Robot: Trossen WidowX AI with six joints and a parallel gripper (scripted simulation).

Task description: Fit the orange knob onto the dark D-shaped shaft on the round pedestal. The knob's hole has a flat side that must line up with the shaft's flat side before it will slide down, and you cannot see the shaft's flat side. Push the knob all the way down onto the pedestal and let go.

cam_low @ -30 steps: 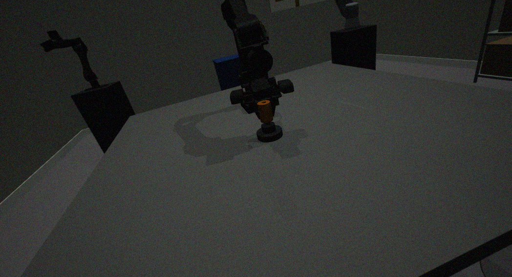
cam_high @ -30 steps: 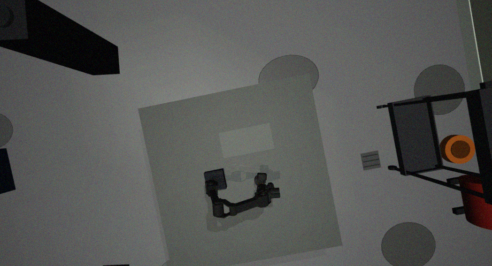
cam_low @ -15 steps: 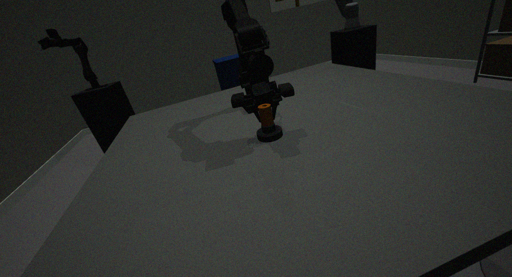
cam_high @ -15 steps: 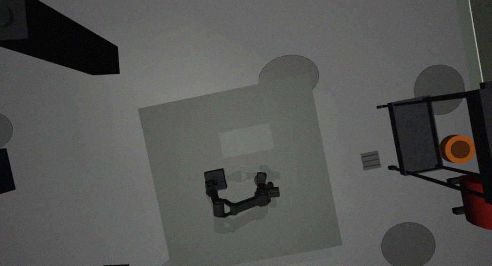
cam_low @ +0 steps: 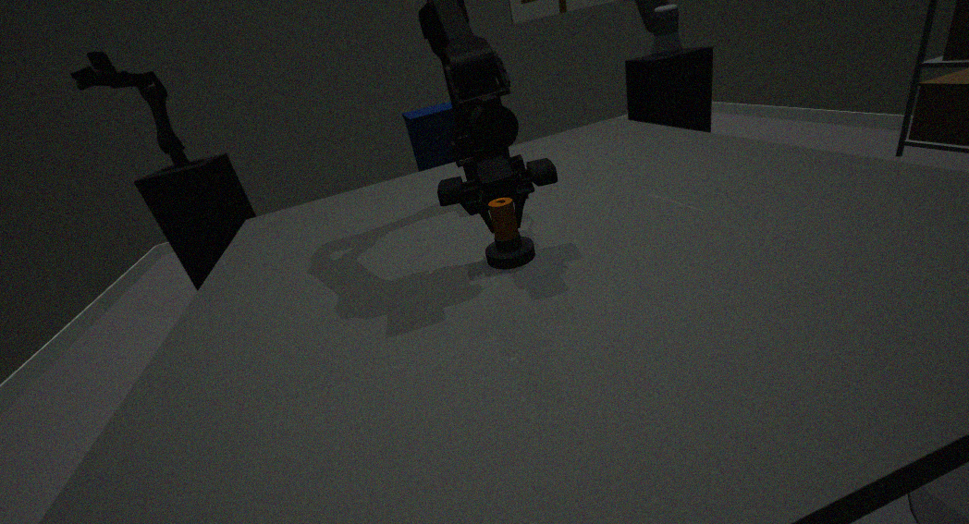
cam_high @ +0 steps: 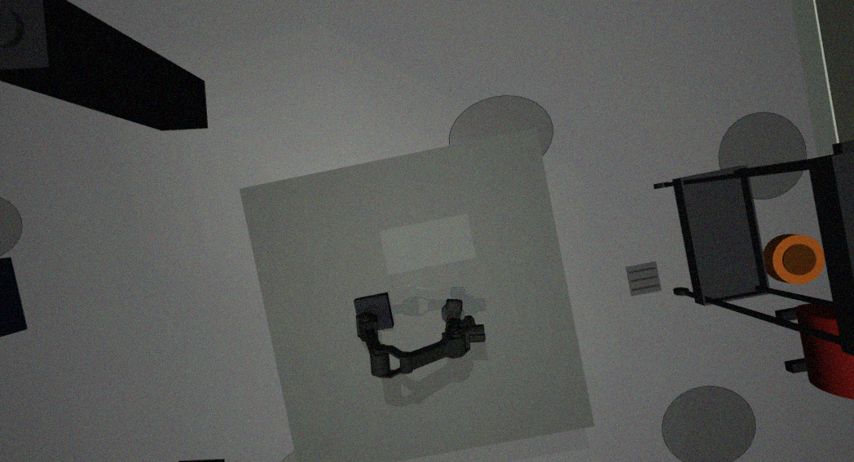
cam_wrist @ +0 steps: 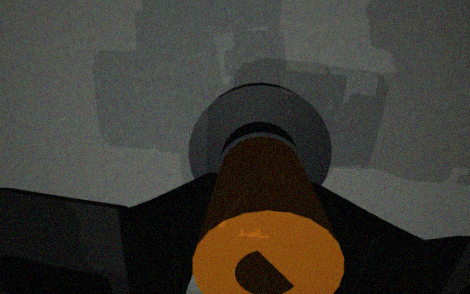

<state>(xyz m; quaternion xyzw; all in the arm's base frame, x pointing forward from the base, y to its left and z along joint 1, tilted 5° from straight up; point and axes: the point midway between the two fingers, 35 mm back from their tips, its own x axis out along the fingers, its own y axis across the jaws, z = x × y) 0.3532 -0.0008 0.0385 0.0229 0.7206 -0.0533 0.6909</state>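
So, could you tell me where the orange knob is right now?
In the exterior view, the orange knob stands upright in the gripper, directly over the round pedestal near the table's middle.

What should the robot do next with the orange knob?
Probably open the gripper and let go. The orange knob already stands upright with its bottom at the round pedestal, so it looks pushed down, though the shaft is hidden.

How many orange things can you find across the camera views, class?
2. An orange knob sits in the claw above the round pedestal. An orange cylinder stands upright by the dark shelf frame. Others may be hidden.
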